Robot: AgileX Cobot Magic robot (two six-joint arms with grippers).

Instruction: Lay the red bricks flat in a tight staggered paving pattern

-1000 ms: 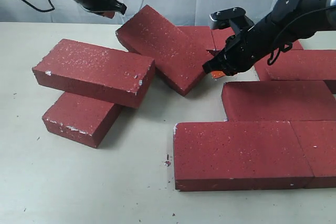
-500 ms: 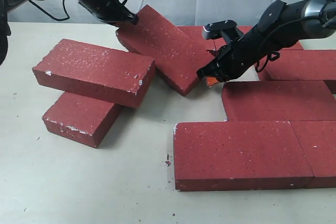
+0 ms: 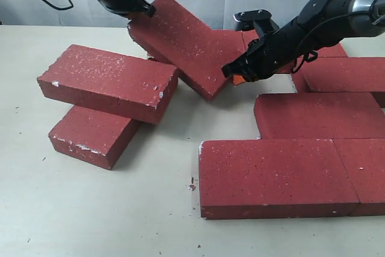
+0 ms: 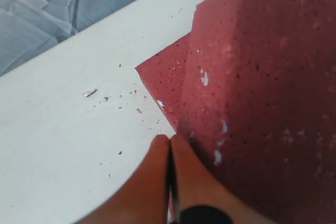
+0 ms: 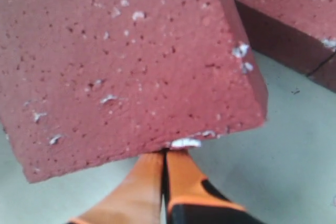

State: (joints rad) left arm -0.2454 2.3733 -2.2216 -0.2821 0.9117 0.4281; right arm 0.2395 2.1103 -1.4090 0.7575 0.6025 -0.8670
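Observation:
One red brick (image 3: 180, 43) lies slanted at the back centre, propped on another brick. My left gripper (image 3: 147, 10) is shut, its tips against the brick's far upper end. In the left wrist view the shut fingertips (image 4: 169, 140) touch that brick's corner (image 4: 262, 77). My right gripper (image 3: 231, 73) is shut too, its tips pressed against the near lower end. The right wrist view shows these shut tips (image 5: 165, 153) under the chipped edge of the brick (image 5: 121, 51). Several bricks (image 3: 277, 176) lie flat in rows at the right.
At the left, one brick (image 3: 108, 82) lies crosswise on top of another (image 3: 93, 133). More flat bricks (image 3: 343, 73) sit behind my right arm. Bare table (image 3: 90, 209) runs along the front and left. A small crumb (image 3: 191, 186) lies before the front row.
My left gripper moved across onto the slanted brick's far end. My right gripper pushed left against its near end, and the brick shifted slightly back and left.

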